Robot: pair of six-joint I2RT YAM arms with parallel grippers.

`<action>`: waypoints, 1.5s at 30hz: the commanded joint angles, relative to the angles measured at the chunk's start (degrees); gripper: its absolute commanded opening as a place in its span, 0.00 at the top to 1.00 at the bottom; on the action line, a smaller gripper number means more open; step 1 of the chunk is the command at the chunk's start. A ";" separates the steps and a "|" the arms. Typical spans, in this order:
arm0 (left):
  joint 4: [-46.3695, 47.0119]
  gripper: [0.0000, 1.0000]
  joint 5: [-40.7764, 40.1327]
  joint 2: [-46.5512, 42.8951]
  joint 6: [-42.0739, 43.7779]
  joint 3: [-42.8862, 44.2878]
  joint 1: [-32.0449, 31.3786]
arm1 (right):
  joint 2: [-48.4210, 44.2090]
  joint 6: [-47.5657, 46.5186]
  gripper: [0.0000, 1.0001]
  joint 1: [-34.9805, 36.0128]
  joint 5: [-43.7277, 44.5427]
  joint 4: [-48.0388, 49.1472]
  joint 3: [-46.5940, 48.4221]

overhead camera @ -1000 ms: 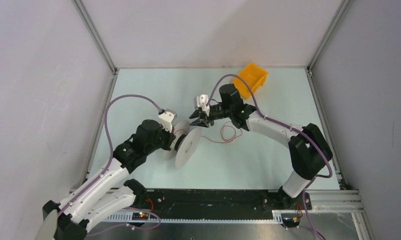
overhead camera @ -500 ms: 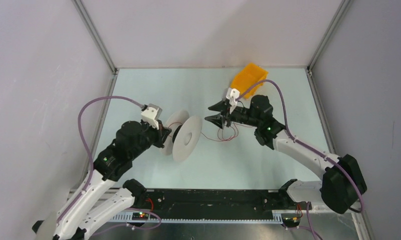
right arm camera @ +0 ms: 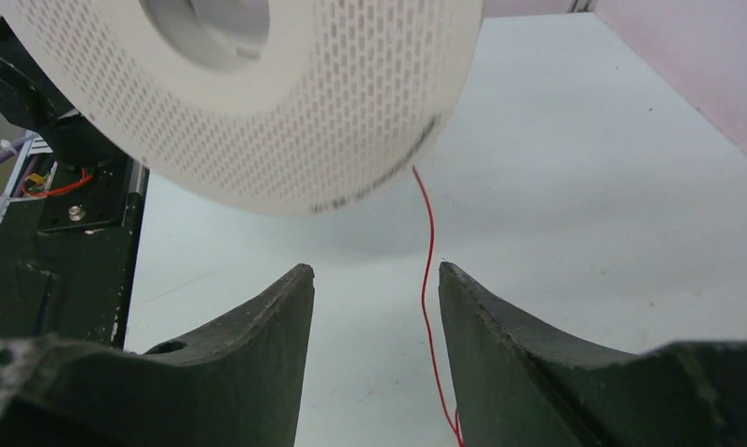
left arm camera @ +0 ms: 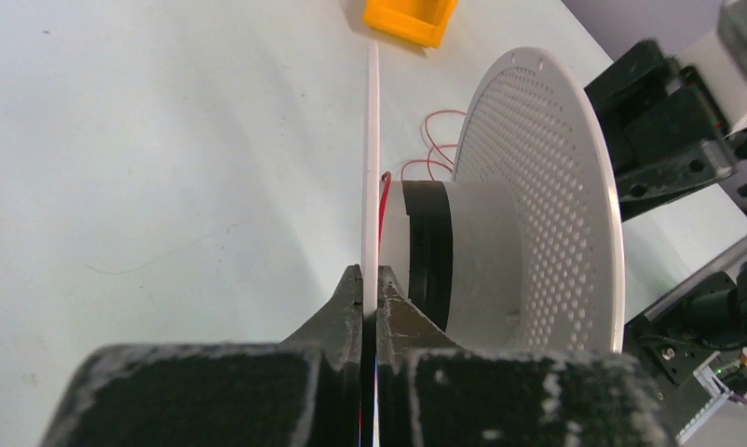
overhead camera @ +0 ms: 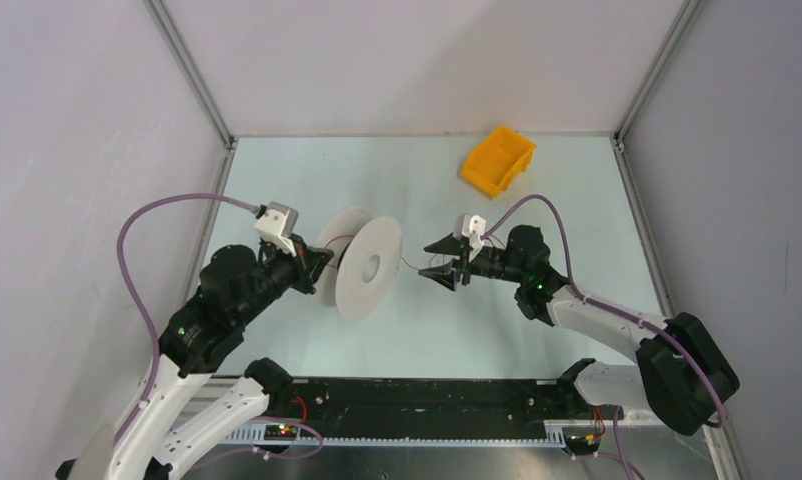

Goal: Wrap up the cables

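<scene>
A white spool [overhead camera: 369, 268] with two perforated flanges is held up in the air above mid-table. My left gripper [overhead camera: 315, 266] is shut on the rim of its left flange [left arm camera: 371, 140]; the jaws pinch the thin disc between them [left arm camera: 370, 279]. The cable, a hair-thin red wire [right arm camera: 427, 270], leaves the spool's hub [left arm camera: 472, 251] and runs right toward my right gripper [overhead camera: 439, 258]. That gripper is open [right arm camera: 374, 275]; the wire passes between its jaws, close beside the right finger [right arm camera: 500, 326], not pinched. A few red loops [left arm camera: 435, 140] lie on the table beyond the spool.
A yellow bin [overhead camera: 497, 158] sits at the back right of the table, also in the left wrist view [left arm camera: 409, 14]. Grey walls close in the table on the left, back and right. A black rail [overhead camera: 427, 400] runs along the near edge.
The right gripper has moved from the back toward the front, and its arm now lies farther right. The left arm has drawn back left with the spool. The wire loops have shrunk.
</scene>
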 commanded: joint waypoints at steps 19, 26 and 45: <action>2.90 1.00 -3.57 2.28 -5.64 16.10 0.47 | 29.72 18.97 0.43 1.34 -8.13 43.70 7.14; 3.40 1.00 -5.20 3.49 -6.36 18.44 0.51 | 32.77 22.05 0.48 5.32 -7.22 39.40 9.92; 7.13 1.00 -14.22 11.51 -3.57 35.17 1.37 | 25.92 25.68 0.90 6.77 9.74 18.84 4.14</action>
